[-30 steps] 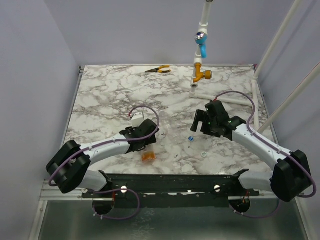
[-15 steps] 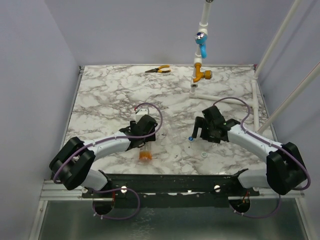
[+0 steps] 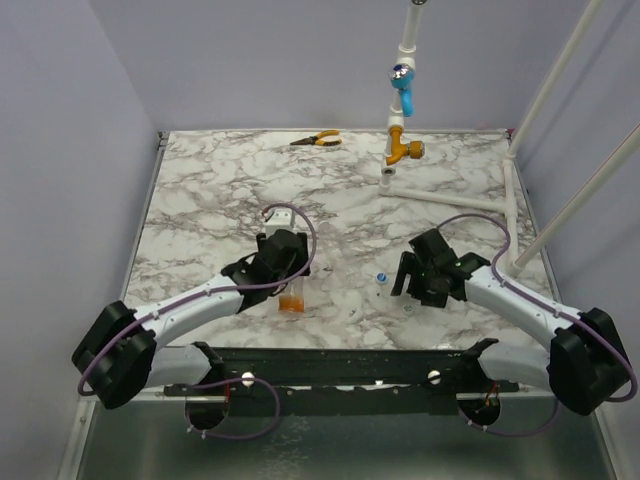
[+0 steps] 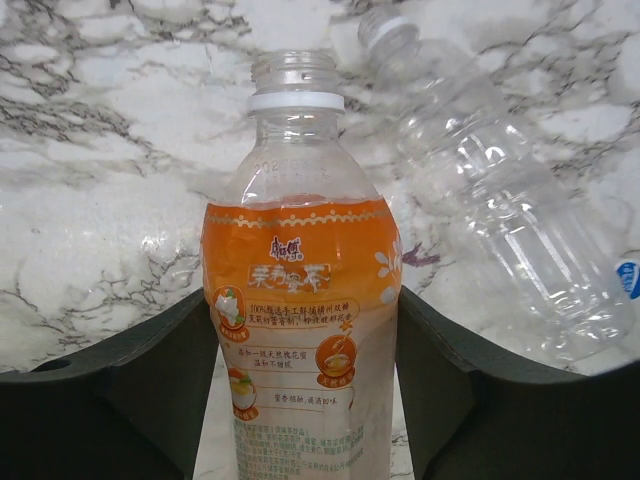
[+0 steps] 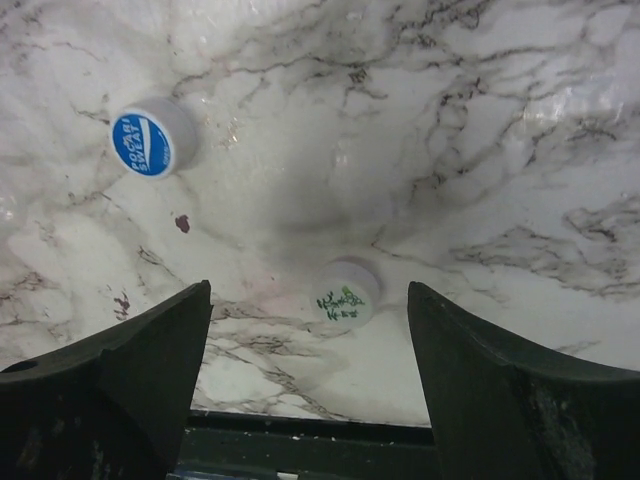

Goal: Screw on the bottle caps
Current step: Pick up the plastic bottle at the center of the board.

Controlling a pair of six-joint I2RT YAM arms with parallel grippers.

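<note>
Bottle [image 4: 300, 300] now clenched in left fingers [image 4: 110, 400] — right fingers [image 5: 110, 390] spread over whitish cap [image 5: 343, 297].

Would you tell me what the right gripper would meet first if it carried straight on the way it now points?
Most likely the whitish cap, which lies on the marble table just ahead of the right gripper, between its open jaws; the blue cap sits off to one side.

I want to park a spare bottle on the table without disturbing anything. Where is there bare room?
Bare marble: the far-left stretch between the pliers and the left gripper. Crowded: near edge, with the orange bottle, clear bottle, blue cap and white cap.
</note>
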